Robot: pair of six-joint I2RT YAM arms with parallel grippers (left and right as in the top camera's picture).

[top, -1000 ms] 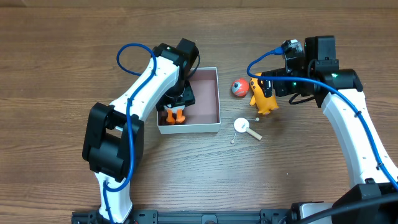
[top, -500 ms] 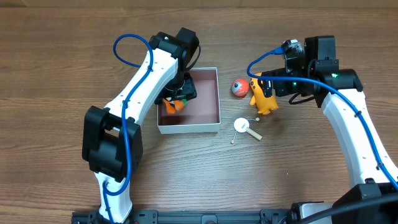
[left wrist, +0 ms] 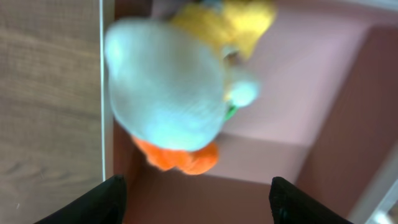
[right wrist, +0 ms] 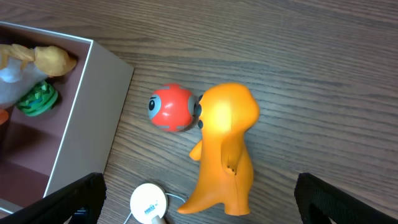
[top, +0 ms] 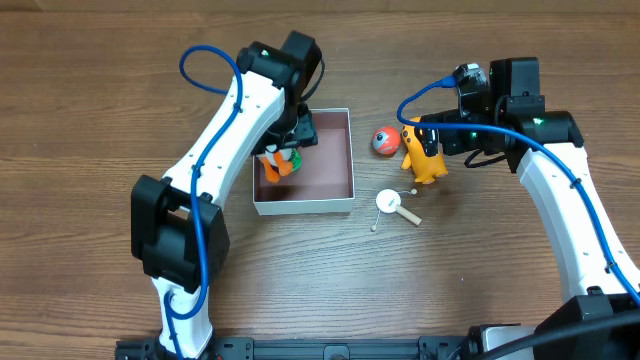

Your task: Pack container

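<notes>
The container [top: 338, 165] is a shallow square box with white walls and a pinkish-brown inside, left of centre. A white, yellow and orange plush toy [top: 279, 166] lies inside it by the left wall, next to a small green toy [right wrist: 37, 98]. My left gripper [top: 296, 134] hovers over the box, open and empty; in the left wrist view its jaws [left wrist: 196, 205] are apart, with the blurred plush toy [left wrist: 168, 93] beyond them. My right gripper [top: 424, 138] is open above an orange figure [right wrist: 227, 149] that lies on the table between its jaws [right wrist: 205, 214].
A red ball [top: 385, 141] lies against the orange figure [top: 426, 165], right of the container; it also shows in the right wrist view [right wrist: 172, 107]. A white disc with a short handle [top: 390, 203] lies in front of them. The container's far right corner [right wrist: 87, 99] shows in the right wrist view.
The plush toy went from the container's front wall to its middle left. My left arm drew back toward the far side. The right arm has not moved.
</notes>
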